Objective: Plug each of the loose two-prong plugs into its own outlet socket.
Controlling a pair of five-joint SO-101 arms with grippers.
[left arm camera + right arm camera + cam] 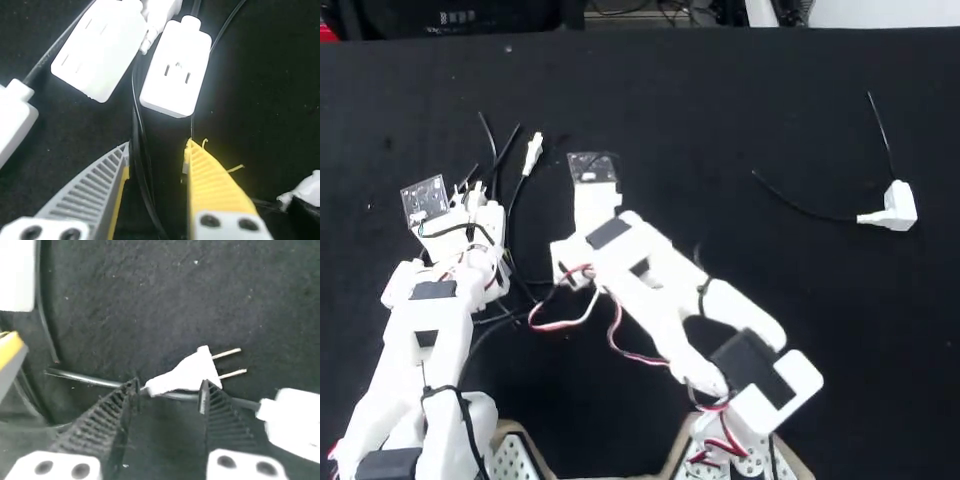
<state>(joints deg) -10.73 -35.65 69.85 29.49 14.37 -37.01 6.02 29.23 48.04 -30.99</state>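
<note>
Right tool [169, 387] released, straddling two-prong plug [192, 371] | left tool [157, 147] released | risk: you pinch the cord [85, 378] behind the plug, it swivels, prongs [227, 354] miss the outlet socket [172, 70].

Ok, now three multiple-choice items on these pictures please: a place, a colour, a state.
1. Where on the table lies the outlying plug? A near its left edge; B at its front middle; C in a socket.
2. The right gripper has fingers of which colour? A yellow; B red; C black.
3. The left gripper is: A shut on a plug; B open astride a black cord; C shut on a socket.
Key: 1 C, it sits in a white block with its own cord; 2 C, the right wrist view shows them black; 3 B, the cord runs through the gap.
</note>
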